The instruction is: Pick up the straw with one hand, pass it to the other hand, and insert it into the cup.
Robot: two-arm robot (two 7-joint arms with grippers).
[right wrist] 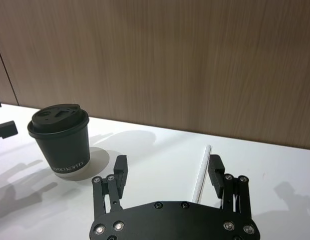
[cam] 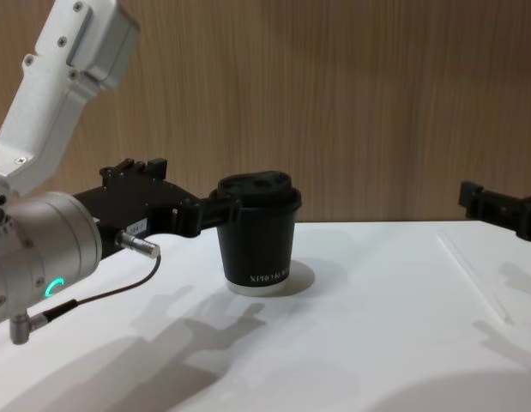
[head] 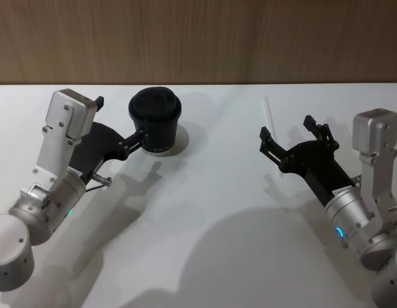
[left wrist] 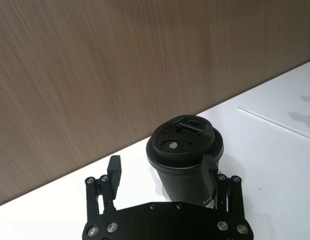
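Nearest the robot, at 4 o'clock on the table [head: 217, 212], the right gripper [head: 287, 131] is seen with its jaws spread wide and nothing held. At 8 o'clock the left gripper [head: 121, 120] is likewise spread and empty, one finger lying just beside the cup [head: 156, 122]; whether they touch cannot be told.

Just beyond the right gripper, at 1 o'clock, the straw [head: 269, 115] lies flat on the table. It is judged to be very light, smooth and easily crushed, and hard to get under. A gentle pinch across its near half is advised, so that a long free end is left for the handover.

Farther off, at 11 o'clock, the cup stands upright and well apart from the straw.

In the right wrist view the straw [right wrist: 202, 170] is shown running in between the spread jaws, close to one finger. The small opening in the lid [left wrist: 185, 142] is made plain by the left wrist view alone.
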